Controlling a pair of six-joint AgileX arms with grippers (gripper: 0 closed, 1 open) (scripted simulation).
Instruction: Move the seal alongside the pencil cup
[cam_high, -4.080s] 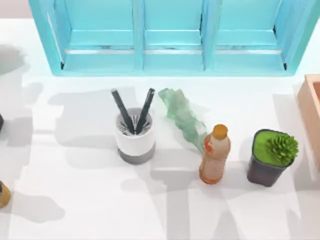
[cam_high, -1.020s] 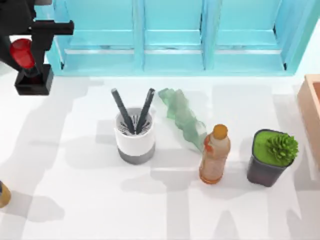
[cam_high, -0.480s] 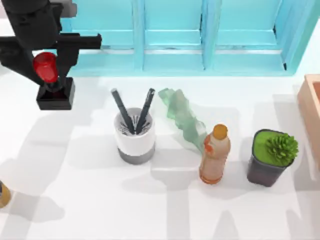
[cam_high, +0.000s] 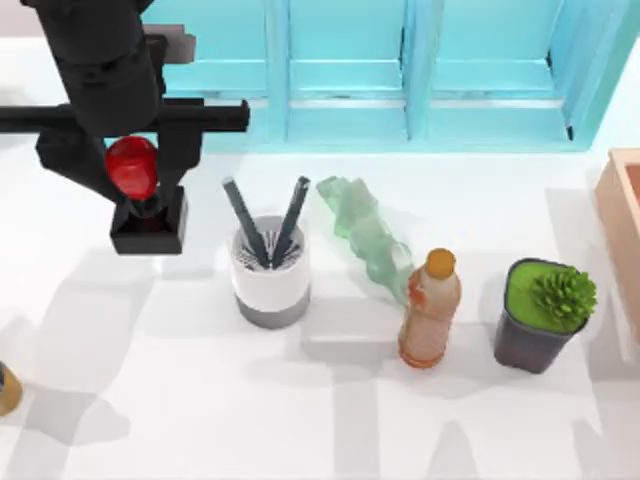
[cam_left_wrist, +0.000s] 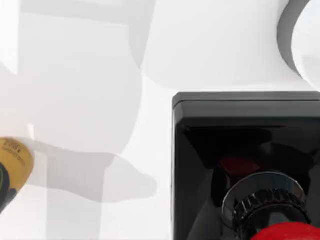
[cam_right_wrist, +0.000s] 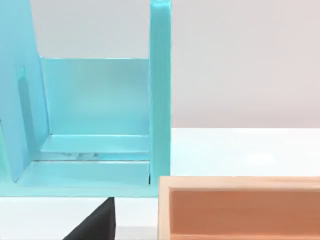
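Top view: left gripper (cam_high: 133, 170) has its fingers closed on the round red knob of the black square-based seal (cam_high: 148, 222), which hangs just left of the white, grey-banded pencil cup (cam_high: 270, 272), apart from it. White worktop (cam_high: 200, 400); turquoise shelf unit (cam_high: 350, 90) behind. No legible writing.

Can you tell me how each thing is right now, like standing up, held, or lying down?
Seal with black square base and red round knob: held off the table by the left hand, left of the cup.
White pencil cup with grey band: upright, two pens inside.
Orange-capped amber bottle: upright.
Dark pot with green plant: upright.
Crinkly green wrapper: lying flat.
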